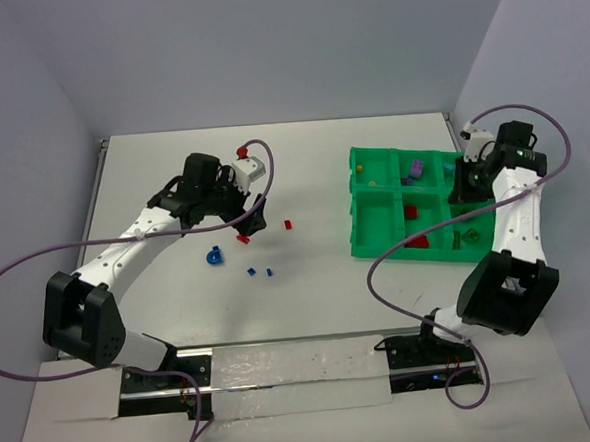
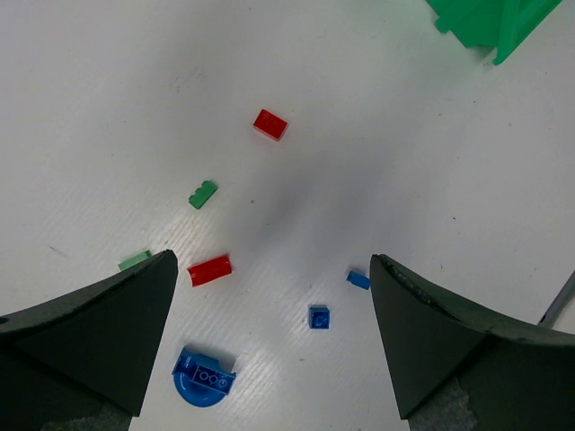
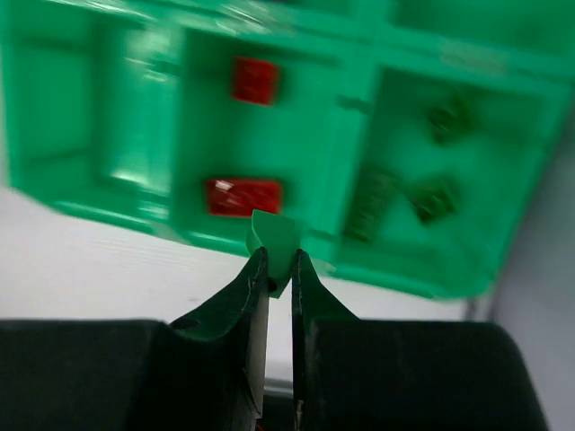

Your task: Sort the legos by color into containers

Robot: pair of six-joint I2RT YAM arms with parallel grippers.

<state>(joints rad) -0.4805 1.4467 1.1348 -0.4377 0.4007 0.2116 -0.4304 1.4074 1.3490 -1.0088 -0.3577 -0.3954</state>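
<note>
Legos in red, green and blue lie loose on the desk left of its middle, beneath the left pincer, whose jaws stand wide apart. Near the desk's right edge, the right pincer pinches a green brick above the green tray, which holds red and green pieces.

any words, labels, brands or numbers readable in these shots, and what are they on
None can be read in any view.
On the blue round brick, any stud marks are too small to read.
The green tray looks plain from above and is blurred in the right wrist view.
</note>
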